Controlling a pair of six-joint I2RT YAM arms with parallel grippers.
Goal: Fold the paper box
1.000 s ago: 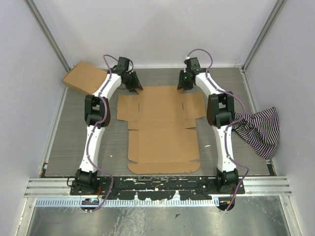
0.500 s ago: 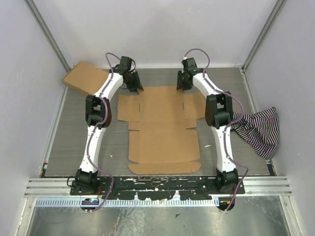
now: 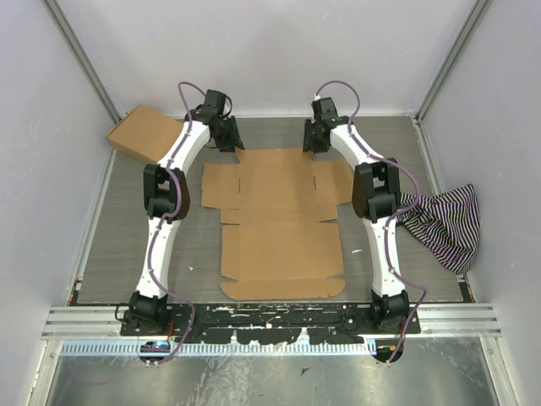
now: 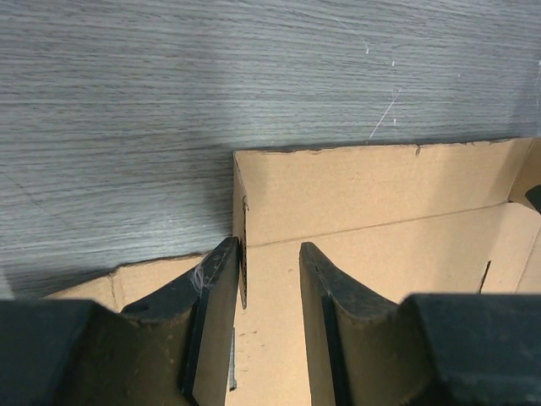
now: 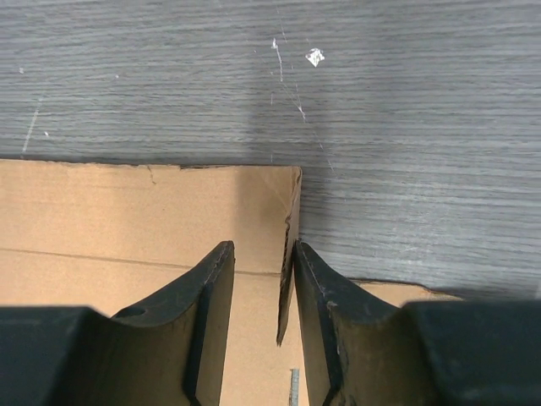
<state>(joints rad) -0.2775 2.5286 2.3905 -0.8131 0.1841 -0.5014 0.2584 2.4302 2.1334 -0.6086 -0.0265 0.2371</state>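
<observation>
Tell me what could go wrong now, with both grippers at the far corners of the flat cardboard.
1. The left gripper and right gripper, both open, sit at corners of the far flap of the paper box: closing might crumple or tear a corner.
2. The blank lies loose on the table, so uneven lifting could skew it.

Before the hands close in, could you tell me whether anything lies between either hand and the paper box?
Nothing visible does. The left hand and right hand hang open right over the far edge of the flat paper box, with only bare cardboard beneath. The finished box and striped cloth lie off to the sides.
</observation>
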